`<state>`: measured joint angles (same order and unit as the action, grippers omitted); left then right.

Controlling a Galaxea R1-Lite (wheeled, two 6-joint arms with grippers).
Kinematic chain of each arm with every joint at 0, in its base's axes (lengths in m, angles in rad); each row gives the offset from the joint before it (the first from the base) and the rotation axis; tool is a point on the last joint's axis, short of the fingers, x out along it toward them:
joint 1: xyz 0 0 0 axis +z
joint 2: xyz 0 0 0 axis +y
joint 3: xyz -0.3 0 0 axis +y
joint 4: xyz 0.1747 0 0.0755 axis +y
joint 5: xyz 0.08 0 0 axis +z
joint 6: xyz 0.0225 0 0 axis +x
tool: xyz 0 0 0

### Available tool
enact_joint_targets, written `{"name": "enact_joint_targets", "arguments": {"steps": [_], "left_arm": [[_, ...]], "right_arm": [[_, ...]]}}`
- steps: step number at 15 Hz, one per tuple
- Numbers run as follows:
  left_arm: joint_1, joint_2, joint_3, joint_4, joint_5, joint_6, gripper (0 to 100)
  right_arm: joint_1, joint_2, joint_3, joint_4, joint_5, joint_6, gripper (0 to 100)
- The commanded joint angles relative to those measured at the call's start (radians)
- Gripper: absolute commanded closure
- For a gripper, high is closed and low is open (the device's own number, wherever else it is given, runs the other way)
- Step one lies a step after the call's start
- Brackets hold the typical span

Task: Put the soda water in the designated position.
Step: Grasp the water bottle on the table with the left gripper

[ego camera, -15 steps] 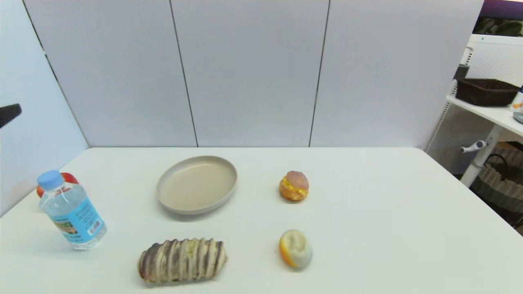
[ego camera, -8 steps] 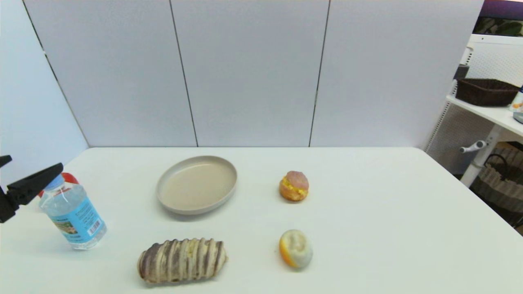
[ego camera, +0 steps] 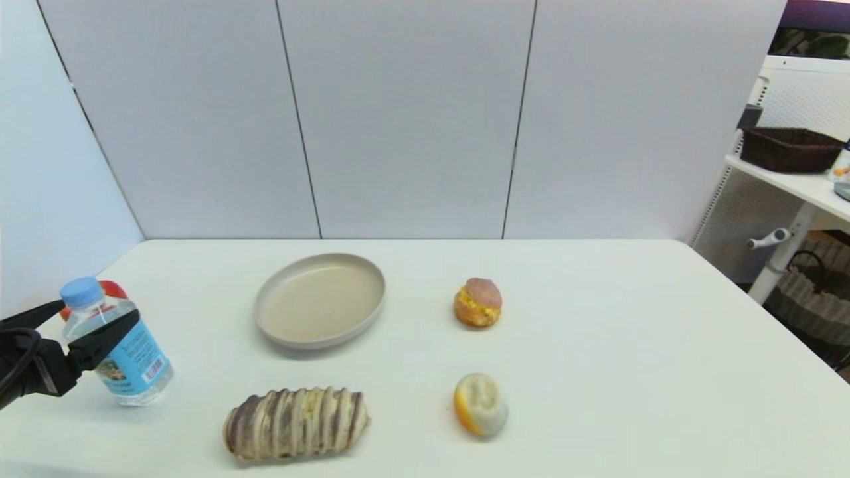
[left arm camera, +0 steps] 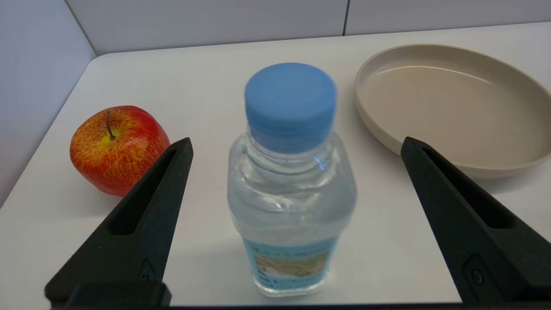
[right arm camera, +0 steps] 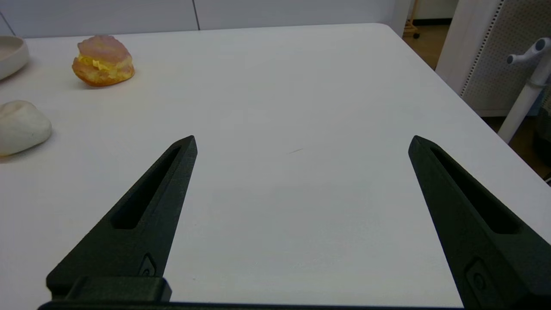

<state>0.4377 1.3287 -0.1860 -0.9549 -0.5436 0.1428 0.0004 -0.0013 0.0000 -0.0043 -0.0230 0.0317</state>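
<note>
The left gripper (left arm camera: 295,146) stands wide open astride the upright soda water (left arm camera: 292,189) near the tabletop's (ego camera: 597,345) left edge, not touching it; the right gripper (right arm camera: 301,144) hangs wide open and empty over the right side.

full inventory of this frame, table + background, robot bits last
soda water: 1, clear with light blue cap and blue label, upright at the table's left edge
apple: 1, red and yellow, just behind the soda water
plate: 1, beige, bare, left of centre at the back
striped bread loaf: 1, brown and cream, front, left of centre
cream puff: 1, orange with pink top, right of the plate
round bun: 1, white and orange, in front of the cream puff
table: 1, white
basket: 1, dark brown, on a white shelf at far right
left tool: black, open, fingers either side of the soda water, not touching
right tool: black, open, over bare table on the right
</note>
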Motion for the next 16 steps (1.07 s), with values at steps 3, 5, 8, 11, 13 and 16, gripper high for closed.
{"name": "enact_joint_targets", "arguments": {"steps": [3, 5, 8, 11, 13, 16], "left_arm": [[0.015, 0.227, 0.008, -0.179, -0.004, -0.006, 0], [0.015, 0.265, 0.025, -0.235, -0.006, -0.008, 0], [0.013, 0.294, 0.06, -0.303, -0.007, -0.008, 0], [0.01, 0.293, 0.089, -0.34, -0.009, -0.02, 0], [0.009, 0.294, 0.091, -0.352, -0.047, -0.025, 0], [0.009, 0.291, 0.092, -0.352, -0.064, -0.031, 100]], "right_arm": [[0.001, -0.002, 0.002, 0.0, 0.0, 0.001, 0], [0.001, -0.002, 0.002, 0.0, 0.0, 0.001, 0], [0.001, -0.002, 0.002, 0.0, 0.0, 0.001, 0], [0.001, 0.001, 0.002, 0.0, 0.0, 0.001, 0], [0.001, 0.001, 0.002, 0.0, 0.0, 0.001, 0], [0.001, 0.001, 0.002, 0.0, 0.0, 0.001, 0]]}}
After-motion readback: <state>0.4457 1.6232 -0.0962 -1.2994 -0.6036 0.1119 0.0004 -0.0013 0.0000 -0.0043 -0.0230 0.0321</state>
